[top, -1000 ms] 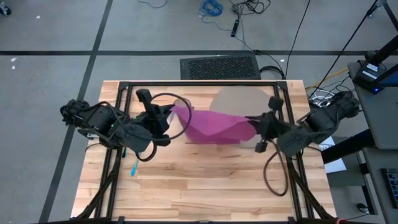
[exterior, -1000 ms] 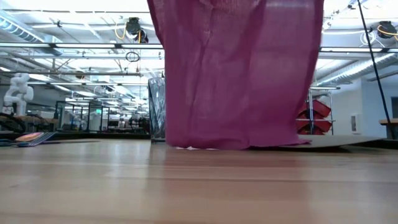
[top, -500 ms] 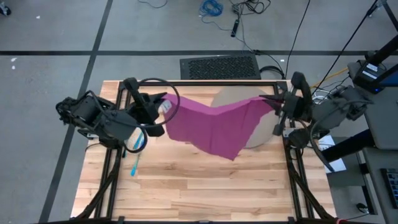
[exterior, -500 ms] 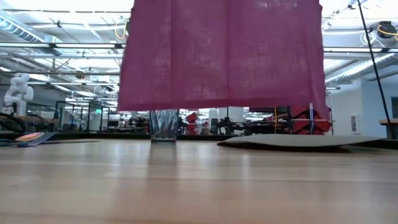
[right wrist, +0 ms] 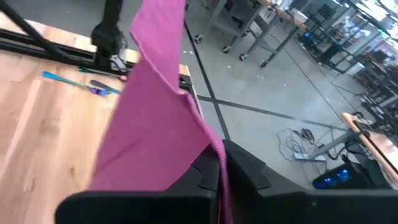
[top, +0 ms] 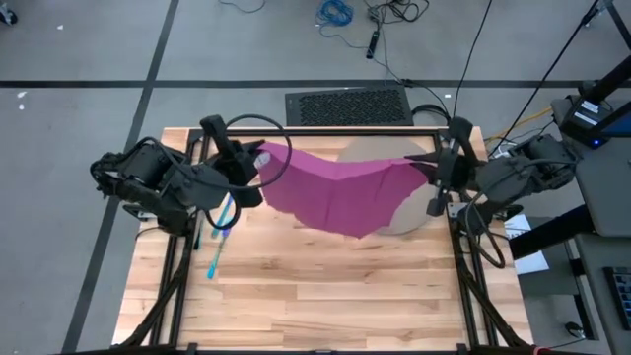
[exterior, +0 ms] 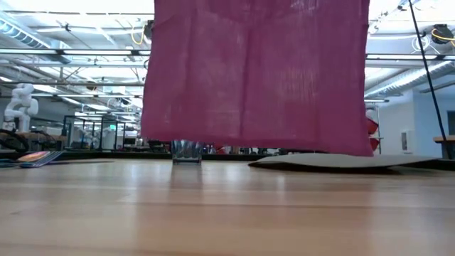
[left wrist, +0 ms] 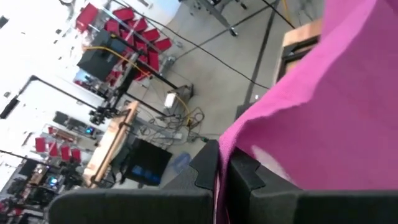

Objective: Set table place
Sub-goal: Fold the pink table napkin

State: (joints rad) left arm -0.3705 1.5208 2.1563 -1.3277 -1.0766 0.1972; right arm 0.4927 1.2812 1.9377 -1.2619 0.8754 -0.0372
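I hold the purple cloth napkin (top: 335, 192) stretched in the air between my two arms, above the far half of the light-wood plank bench (top: 315, 296). My left gripper (top: 258, 163) and right gripper (top: 431, 166) each have jaws clamped on a corner. A second ago it hung bunched and low; now it is spread flat and lifted, its hem clear of the bench, partly over the round grey-tan mat (top: 380, 153), ready, I judge, to be laid down.

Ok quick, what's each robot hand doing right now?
Left gripper: shut on one corner of the purple napkin.
Right gripper: shut on the napkin's other corner, so it hangs between them.
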